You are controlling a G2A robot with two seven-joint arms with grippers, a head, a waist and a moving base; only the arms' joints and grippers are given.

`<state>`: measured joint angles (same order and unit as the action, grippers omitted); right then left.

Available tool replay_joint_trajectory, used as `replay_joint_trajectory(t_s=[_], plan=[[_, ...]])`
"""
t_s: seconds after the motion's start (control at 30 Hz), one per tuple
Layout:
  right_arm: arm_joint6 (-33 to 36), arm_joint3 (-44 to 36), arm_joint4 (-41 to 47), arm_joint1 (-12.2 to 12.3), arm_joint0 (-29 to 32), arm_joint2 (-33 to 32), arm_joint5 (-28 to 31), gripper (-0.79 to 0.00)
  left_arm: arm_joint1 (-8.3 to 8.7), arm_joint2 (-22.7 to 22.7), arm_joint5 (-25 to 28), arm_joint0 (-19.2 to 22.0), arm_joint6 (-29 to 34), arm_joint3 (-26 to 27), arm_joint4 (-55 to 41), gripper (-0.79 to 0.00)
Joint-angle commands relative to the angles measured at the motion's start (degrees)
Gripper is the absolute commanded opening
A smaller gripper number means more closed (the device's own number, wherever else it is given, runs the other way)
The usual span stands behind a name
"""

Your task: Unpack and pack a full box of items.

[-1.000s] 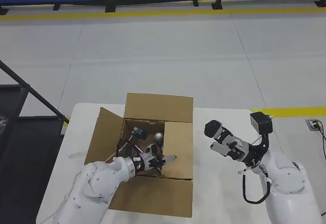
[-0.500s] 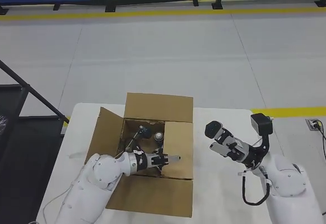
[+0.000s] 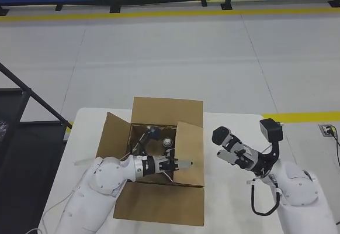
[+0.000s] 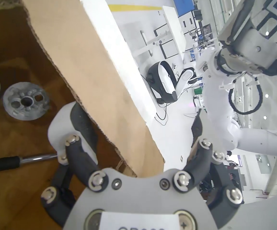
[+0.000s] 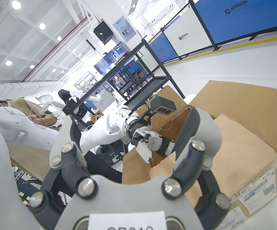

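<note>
As it sits, box (image 5: pixel 246 159) (flaps (image 3: pixel 167 111) splayed) opens upward.

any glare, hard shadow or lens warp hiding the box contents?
Top view: even light; box interior sits in shade, contents dim. Left wrist view: wide-angle bowing along the table edge, grey spool visible in the shaded interior. Right wrist view: strong lens warp, bright ceiling lamps, no glare on the box.
</note>
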<state>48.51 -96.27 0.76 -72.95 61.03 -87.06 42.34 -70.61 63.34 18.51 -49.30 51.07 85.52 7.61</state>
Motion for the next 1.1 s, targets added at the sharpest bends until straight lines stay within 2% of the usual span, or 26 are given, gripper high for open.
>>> replay_joint_trajectory(t_s=[0.0,0.27,0.53,0.83,1.07], plan=[[-0.79,-0.2,0.48,0.22,0.3,-0.42,0.5,0.0,-0.12,-0.47,0.45,0.32,-1.58,1.13,0.57,0.0],[-5.29,-4.45,0.22,1.15,4.79,-4.53,3.09,0.0,-1.14,-5.02,1.68,2.54,-6.45,3.34,3.68,0.0],[-9.78,-10.34,-1.12,2.04,12.67,-10.46,3.87,0.0,-3.25,-12.79,4.86,7.35,-12.4,0.39,10.64,0.0],[-13.82,-14.13,-1.71,2.72,20.1,-15.54,4.0,0.0,-6.67,-21.51,7.67,13.5,-17.14,-8.83,15.35,0.0],[-15.06,-13.57,-0.98,3.24,21.76,-17.04,4.28,0.0,-10.03,-27.19,4.69,17.71,-17.65,-15.59,15.08,0.0]])
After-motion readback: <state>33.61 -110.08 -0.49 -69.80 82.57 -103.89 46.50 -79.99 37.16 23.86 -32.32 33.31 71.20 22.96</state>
